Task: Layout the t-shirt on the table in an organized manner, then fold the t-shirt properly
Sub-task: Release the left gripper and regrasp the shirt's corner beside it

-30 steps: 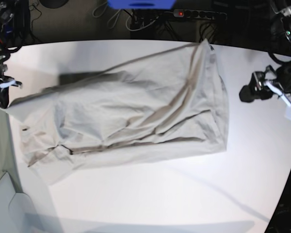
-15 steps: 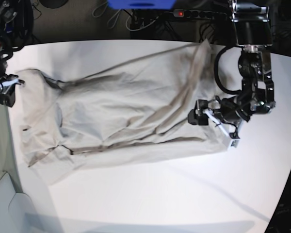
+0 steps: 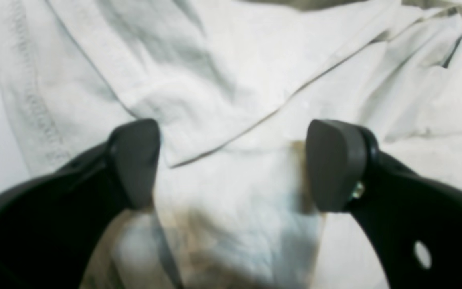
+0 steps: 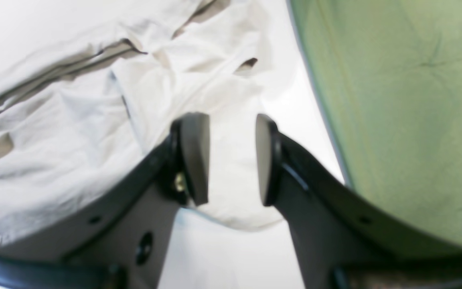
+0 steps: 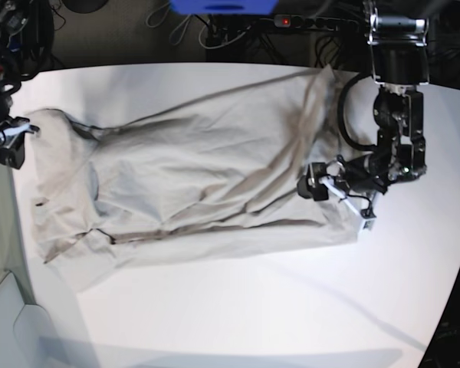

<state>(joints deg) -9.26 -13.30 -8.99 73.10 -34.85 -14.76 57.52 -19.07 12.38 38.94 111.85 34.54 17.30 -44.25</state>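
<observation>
We count one t-shirt point(image 5: 199, 184), one white surface point(image 5: 291, 307) and two hands, one on each arm. The t-shirt lies spread and creased across the far half of the surface, its long side running across the base view, with folds and ridges over its whole length; the near half of the surface is bare.

Our left hand point(image 3: 231, 164) hangs over the t-shirt's end on the base view's right point(image 5: 333, 201). Its jaws stand wide apart and there is only cloth beneath the gap, with a stitched hem point(image 3: 34, 104) running past the one finger. The fingertips point(image 3: 134, 160) sit very close to the fabric, but whether they press on it we cannot tell. Nothing is gripped.

Our right hand point(image 4: 231, 158) is at the opposite end, by the surface's edge on the base view's left point(image 5: 8, 146). Its jaws stand a little apart, a narrow gap with a rounded lobe of the t-shirt point(image 4: 235, 192) beneath it. The pads point(image 4: 193, 156) do not close on the cloth. Beside that edge lies a green sheet point(image 4: 395, 100)
</observation>
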